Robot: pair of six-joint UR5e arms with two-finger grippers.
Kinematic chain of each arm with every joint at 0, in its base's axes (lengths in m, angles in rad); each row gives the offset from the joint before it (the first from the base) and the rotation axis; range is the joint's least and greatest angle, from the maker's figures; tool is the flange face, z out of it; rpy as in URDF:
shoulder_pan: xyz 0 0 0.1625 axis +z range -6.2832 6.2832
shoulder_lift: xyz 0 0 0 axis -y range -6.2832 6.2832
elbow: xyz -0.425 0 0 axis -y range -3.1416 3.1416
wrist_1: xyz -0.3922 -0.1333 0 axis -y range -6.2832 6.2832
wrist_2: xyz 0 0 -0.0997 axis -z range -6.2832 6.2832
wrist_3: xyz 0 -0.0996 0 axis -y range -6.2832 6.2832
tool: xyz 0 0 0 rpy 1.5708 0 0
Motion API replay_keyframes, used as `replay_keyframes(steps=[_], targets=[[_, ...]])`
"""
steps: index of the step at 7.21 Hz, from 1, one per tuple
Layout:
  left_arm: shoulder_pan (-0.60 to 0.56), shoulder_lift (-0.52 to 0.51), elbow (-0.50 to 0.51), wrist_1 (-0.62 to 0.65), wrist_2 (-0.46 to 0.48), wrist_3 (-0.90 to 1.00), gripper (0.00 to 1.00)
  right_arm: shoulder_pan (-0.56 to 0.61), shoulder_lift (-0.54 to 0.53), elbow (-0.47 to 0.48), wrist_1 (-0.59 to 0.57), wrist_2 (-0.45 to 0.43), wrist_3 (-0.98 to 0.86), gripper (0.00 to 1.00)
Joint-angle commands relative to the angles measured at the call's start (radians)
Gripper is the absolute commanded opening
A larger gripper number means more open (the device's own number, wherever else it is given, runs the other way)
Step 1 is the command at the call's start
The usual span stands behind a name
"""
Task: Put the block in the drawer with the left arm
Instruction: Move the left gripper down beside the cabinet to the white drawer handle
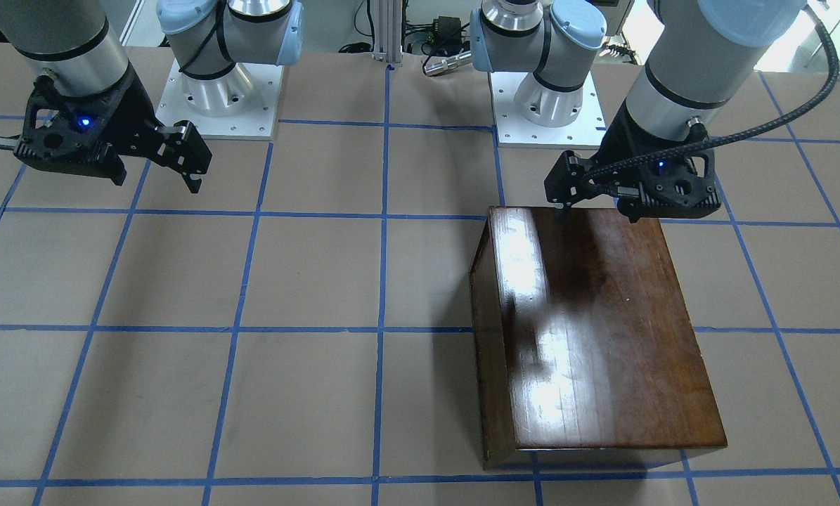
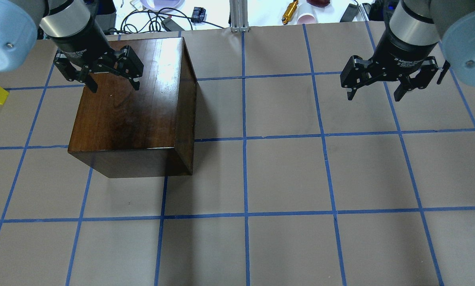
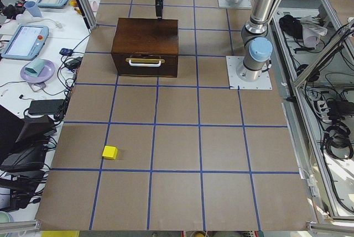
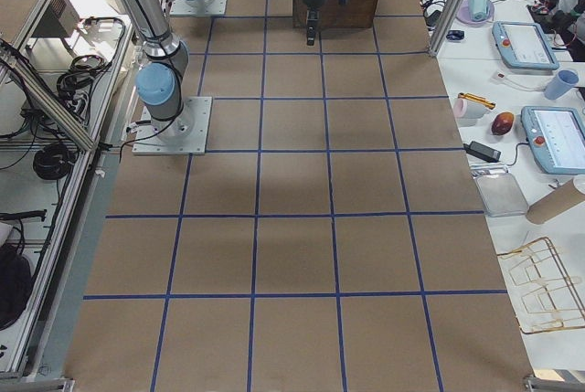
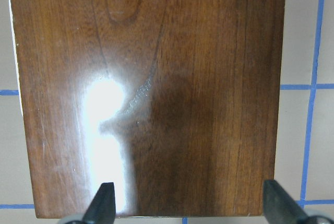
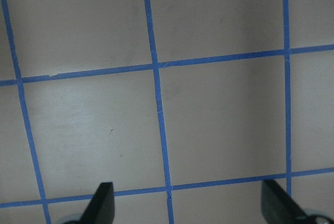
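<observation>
Brown tabletop [image 2: 285, 174] with blue tape grid [image 2: 244, 139]; left pincer [image 2: 114, 86] and right pincer [image 2: 374, 97] both wide open, empty

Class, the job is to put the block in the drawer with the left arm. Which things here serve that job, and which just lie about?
Job: block, drawer (shut), cabinet, left arm with jaws open.
Lying about: idle right arm, purple plate, metal tray, cardboard tube.

Table [image 2: 285, 174] is seen steeply from front, rear, both ends; wrist cameras are pointed down, close. Cabinet [image 1: 588, 330] is shared by five views.
</observation>
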Motion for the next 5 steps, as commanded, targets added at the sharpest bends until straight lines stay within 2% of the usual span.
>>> replay_keyframes(steps=[1,5], targets=[[0.079,-0.002,0.007,0.003,-0.027,0.110,1.00,-0.001,0.000,0.000,0.000,0.000,0.000,1.00],[0.329,-0.049,0.022,0.035,-0.059,0.399,1.00,0.000,0.000,0.000,0.000,0.000,0.000,1.00]])
